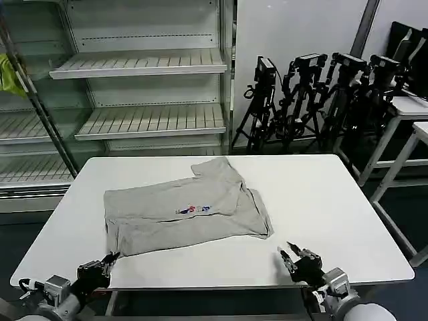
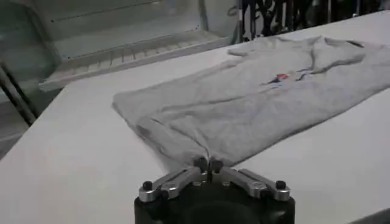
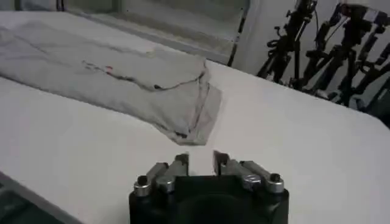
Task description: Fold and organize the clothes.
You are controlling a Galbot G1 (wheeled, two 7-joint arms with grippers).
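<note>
Obscured and cropped items, present moment.

Grey shirt (image 1: 184,210): folded over itself, so its underlying layers and one sleeve are hidden; the chest print (image 1: 193,209) is too small to read, and in the left wrist view the garment runs off the picture's edge. Left gripper (image 2: 208,163): its fingertips meet at the shirt's near corner, with cloth pinched between them. Both arms are cut off by the head view's lower edge. Yellow-green item (image 1: 9,75) on the shelving: cropped at the edge, unidentifiable. Tripods (image 1: 321,100): overlapping, count unclear.
</note>
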